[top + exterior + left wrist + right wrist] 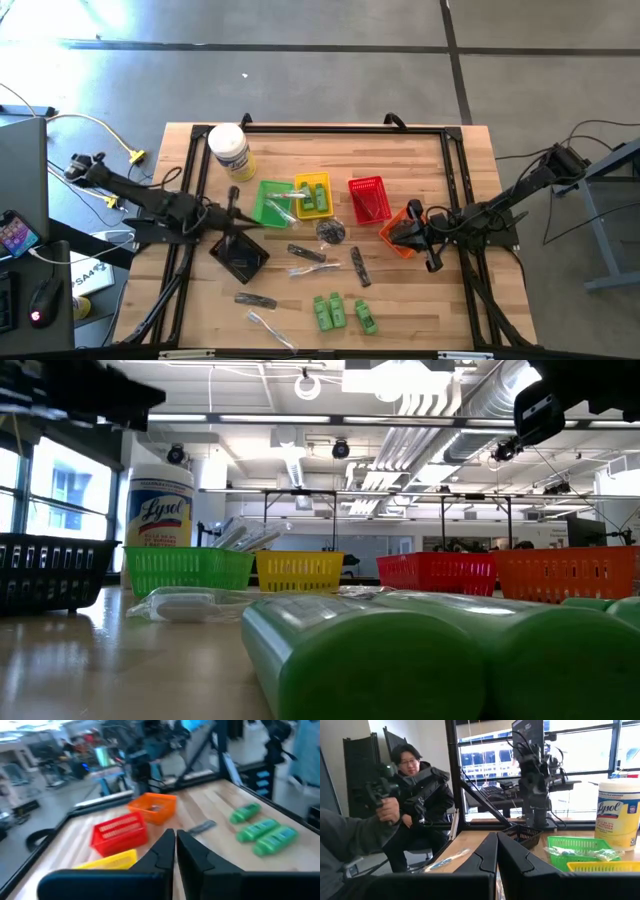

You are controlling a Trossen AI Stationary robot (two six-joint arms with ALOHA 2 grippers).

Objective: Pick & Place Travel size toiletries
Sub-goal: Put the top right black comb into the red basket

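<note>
Green toiletry bottles [340,312] are lying on the wooden surface [450,300] near its front edge while I am hovering my left claw [236,212], pinched closed and empty, above the black basket [239,256], with my right claw [404,232] waiting closed over the orange basket [396,240].

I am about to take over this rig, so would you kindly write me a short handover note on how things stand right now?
Left gripper: shut, empty, above the black basket.
Right gripper: shut, empty, by the orange basket.
Placed: clear-wrapped sticks in the green basket; two green bottles in the yellow basket. The red basket holds something dark, too small to identify.
Left on the table: three green bottles at the front, dark sticks mid-table, a wrapped stick at the front edge, a dark round piece.
The Lysol jar stands at the back.
</note>
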